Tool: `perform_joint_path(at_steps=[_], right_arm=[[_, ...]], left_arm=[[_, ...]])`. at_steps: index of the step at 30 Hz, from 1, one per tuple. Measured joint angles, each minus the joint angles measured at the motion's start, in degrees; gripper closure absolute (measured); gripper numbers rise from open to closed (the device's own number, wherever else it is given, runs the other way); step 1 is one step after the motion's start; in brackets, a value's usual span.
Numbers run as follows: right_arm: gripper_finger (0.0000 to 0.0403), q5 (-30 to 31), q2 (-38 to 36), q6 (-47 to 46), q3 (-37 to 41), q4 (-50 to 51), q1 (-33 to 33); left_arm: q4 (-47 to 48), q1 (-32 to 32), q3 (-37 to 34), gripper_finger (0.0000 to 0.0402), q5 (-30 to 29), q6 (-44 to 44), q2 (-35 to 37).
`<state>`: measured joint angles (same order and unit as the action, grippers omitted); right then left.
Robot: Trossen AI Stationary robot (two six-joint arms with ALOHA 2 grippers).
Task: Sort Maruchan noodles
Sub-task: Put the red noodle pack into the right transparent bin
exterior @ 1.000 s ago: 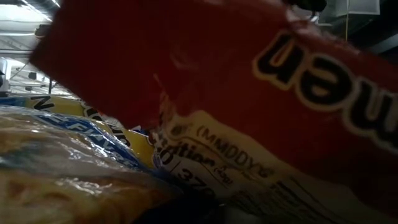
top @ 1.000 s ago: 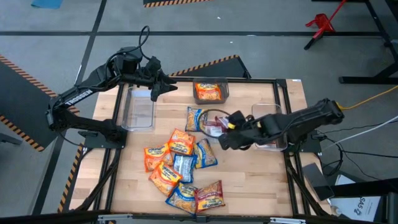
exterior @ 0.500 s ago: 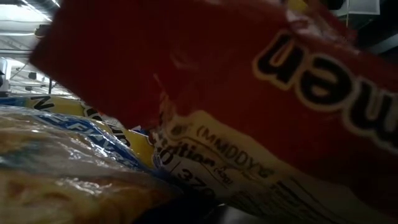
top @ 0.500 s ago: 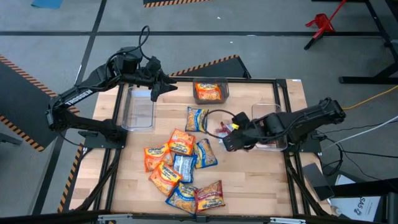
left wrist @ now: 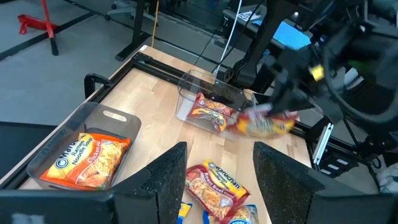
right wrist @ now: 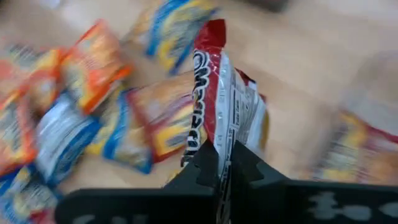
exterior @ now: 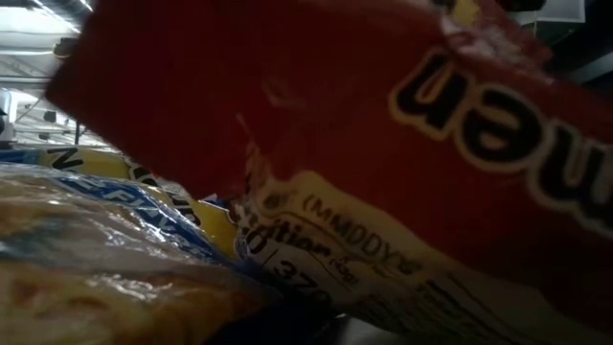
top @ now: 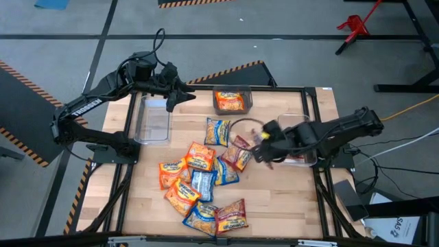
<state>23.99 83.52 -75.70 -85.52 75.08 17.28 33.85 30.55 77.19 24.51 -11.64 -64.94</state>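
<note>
My right gripper (top: pixel 259 149) is shut on a red-and-silver noodle packet (top: pixel 237 156), just left of the clear bin (top: pixel 300 139) at the table's right, which holds a red packet (left wrist: pixel 208 113). My left gripper (left wrist: pixel 221 180) is open and empty at the far left, above an empty clear bin (top: pixel 152 118). A third bin (top: pixel 232 100) at the far middle holds an orange packet (left wrist: pixel 84 158). Several orange, blue-and-yellow and red packets (top: pixel 199 180) lie piled on the table's middle and near part. My right gripper pinches one end of the red-and-silver packet (right wrist: pixel 216 144) between its two fingers. The fingers come from the table's right, slanting down. The packet sticks out past the fingertips toward the table's left, turned on edge, and looks clear of the table (left wrist: pixel 261 124).
A blue-and-yellow packet (top: pixel 217 130) lies alone beyond the pile. A red packet (exterior: pixel 383 144) and a blue-and-yellow one (exterior: pixel 96 220) lie right before the low camera and block its view. Bare wood shows at the table's near right (top: pixel 288 199).
My right gripper has taken the red-and-silver packet off the table and drawn a little toward the table's right edge, toward the right bin. The packet has turned on edge and now hangs out in front of the fingers.
</note>
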Motion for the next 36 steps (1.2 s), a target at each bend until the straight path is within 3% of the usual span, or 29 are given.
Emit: perform_joint_path(at_steps=[5,12,23,36], right_arm=[[0.0403,2.45,-3.14,-10.01,0.0,15.33,-0.11],[0.0403,-0.06,-9.2,-11.19,9.61,14.54,-2.14],[0.0403,-7.16,-10.64,-15.57,28.33,12.6,-1.97],[0.0402,-2.68,-10.62,-17.87,36.66,7.67,-1.92]], left_arm=[[-0.02,0.0,0.0,0.0223,0.0,0.29,0.01],[-0.01,0.0,0.0,0.0223,-1.44,1.34,0.0],[-0.02,0.04,0.0,0.0223,-4.08,1.34,-0.01],[-0.54,0.04,0.02,0.0223,-5.4,0.43,-4.11]])
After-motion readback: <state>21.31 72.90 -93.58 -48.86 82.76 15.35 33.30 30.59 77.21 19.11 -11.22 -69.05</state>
